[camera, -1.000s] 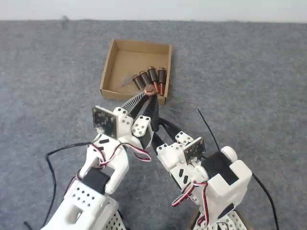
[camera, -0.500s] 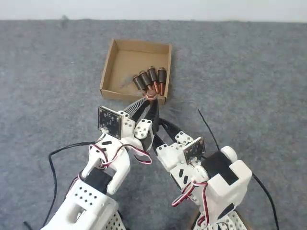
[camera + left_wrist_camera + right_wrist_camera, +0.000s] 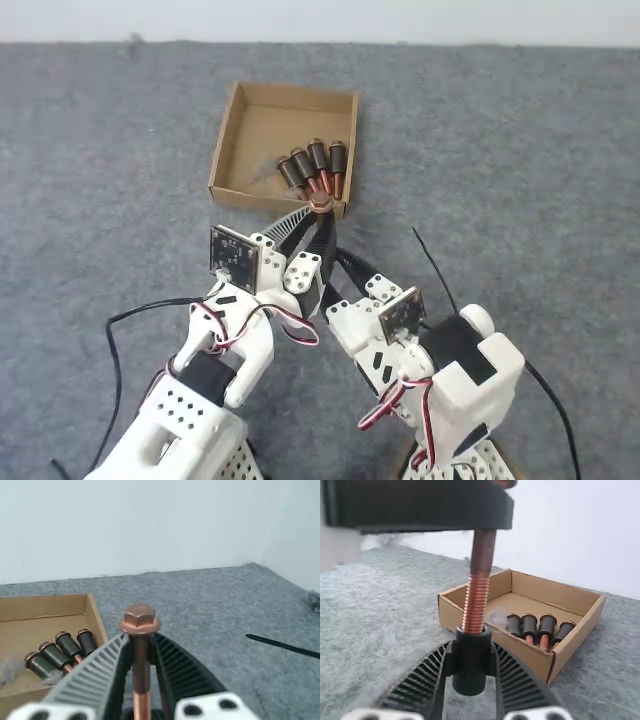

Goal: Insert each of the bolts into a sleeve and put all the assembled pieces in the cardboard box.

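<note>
My left gripper (image 3: 140, 641) is shut on a copper bolt (image 3: 140, 652), held upright with its hex head (image 3: 320, 203) on top, just in front of the cardboard box (image 3: 226, 148). Below it, my right gripper (image 3: 470, 652) is shut on a black sleeve (image 3: 471, 662). The bolt's threaded end (image 3: 476, 605) stands in the sleeve's mouth. Several assembled pieces (image 3: 315, 166) lie side by side in the box's near right corner, and in the right wrist view the assembled pieces (image 3: 538, 627) lie behind the near box wall (image 3: 520, 652).
Grey carpet (image 3: 500, 150) surrounds the box on all sides. A black cable tie (image 3: 434, 268) sticks up from the right arm. Both arm bodies and their wires (image 3: 130, 320) crowd the near part of the table.
The left gripper with the bolt has come back from the box edge and down toward the right gripper's sleeve. The right arm has stayed still.
</note>
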Controlling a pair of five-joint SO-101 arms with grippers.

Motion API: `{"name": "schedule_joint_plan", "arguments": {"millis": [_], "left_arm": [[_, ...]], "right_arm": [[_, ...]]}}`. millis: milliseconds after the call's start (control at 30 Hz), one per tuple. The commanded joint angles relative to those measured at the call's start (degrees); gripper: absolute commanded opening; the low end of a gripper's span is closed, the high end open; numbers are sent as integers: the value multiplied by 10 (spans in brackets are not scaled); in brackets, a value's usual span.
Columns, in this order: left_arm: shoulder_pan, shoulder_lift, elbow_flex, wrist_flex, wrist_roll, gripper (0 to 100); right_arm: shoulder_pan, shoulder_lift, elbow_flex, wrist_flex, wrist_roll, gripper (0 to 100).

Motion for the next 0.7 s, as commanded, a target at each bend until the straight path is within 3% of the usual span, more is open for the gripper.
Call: {"name": "schedule_joint_plan", "arguments": {"millis": [0,200,667], "left_arm": [[-21,2,-2,0,1,11],[-39,2,-6,0,33,11],[-23,4,22,4,34,11]], "right_arm": [[-4,-3,13,-3,16,6],[-4,-2,13,-3,18,6],[-2,-4,13,-3,18,6]]}}
